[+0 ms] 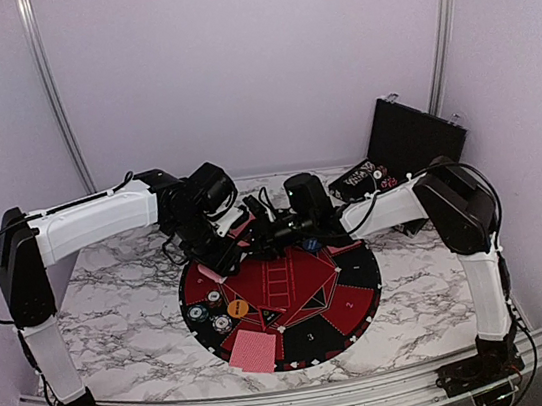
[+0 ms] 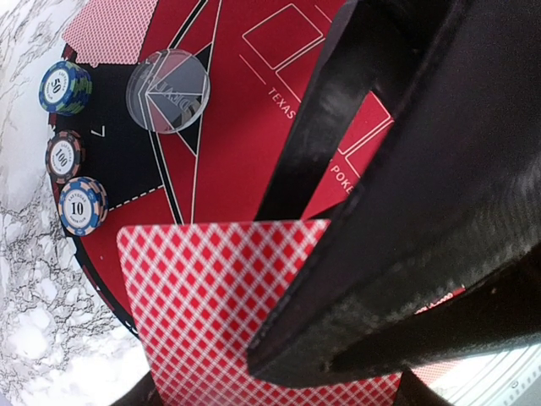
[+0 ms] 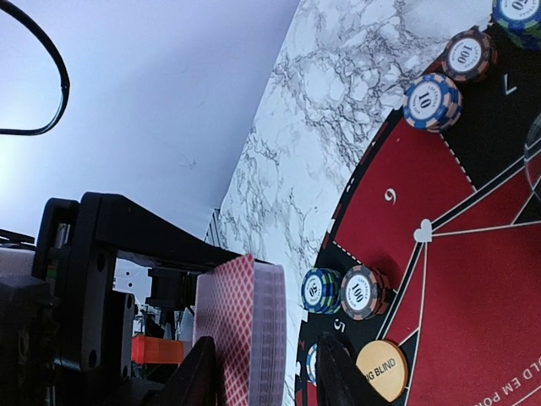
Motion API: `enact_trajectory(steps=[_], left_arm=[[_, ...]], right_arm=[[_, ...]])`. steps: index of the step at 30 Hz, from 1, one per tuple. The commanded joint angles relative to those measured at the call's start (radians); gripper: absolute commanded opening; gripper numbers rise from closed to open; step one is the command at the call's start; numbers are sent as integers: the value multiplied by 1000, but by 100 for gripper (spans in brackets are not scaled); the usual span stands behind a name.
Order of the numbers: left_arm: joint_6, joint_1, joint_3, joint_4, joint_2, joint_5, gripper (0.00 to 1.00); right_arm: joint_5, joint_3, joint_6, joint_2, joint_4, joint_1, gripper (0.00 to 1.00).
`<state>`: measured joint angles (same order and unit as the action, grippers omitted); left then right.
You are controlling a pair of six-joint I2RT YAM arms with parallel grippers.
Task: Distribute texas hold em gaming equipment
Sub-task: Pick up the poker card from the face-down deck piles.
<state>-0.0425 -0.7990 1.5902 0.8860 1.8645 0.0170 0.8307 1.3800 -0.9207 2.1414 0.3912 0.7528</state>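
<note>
Jaws: left gripper (image 2: 279, 288) clamped on the card deck (image 2: 203, 313), whose stacked edges show only from the right wrist, where right gripper (image 3: 266, 376) straddles it, not yet closed; chip stacks (image 2: 65, 156) on mat (image 2: 237, 169) rim

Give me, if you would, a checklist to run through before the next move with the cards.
1. Deck held by the left gripper: ok, pinched between its fingers.
2. Right gripper closed on the deck: not ok, its fingers flank it with a gap on one side.
3. Chips at seat 7: ok, the 50 chip, 100 chip and 10 chip sit there.
4. Chips at seat 5: ok, a blue stack and a brown stack.
5. Big blind disc on the mat: ok.
6. Number of cards the right gripper would take: cannot tell.
</note>
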Motion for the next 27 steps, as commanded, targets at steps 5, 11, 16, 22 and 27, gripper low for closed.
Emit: enact_trajectory(steps=[5,11,16,22,27], left_arm=[[4,-3,-6,10,-19,14,27],[6,-2,-6,10,-16,14,27],[6,1,-6,11,-16,15,27],[6,4,-9,10,-18,15,27],[6,6,-10,11,-19,15,27]], right_arm=[[-28,30,25,-25,-29,-9,39],[-28,23,25,-38,-25,-18,39],[-25,12,21,-55,-14,-21,40],[-27,-10,12,-78,4,-32,43],[-30,-26,9,-91,11,-37,42]])
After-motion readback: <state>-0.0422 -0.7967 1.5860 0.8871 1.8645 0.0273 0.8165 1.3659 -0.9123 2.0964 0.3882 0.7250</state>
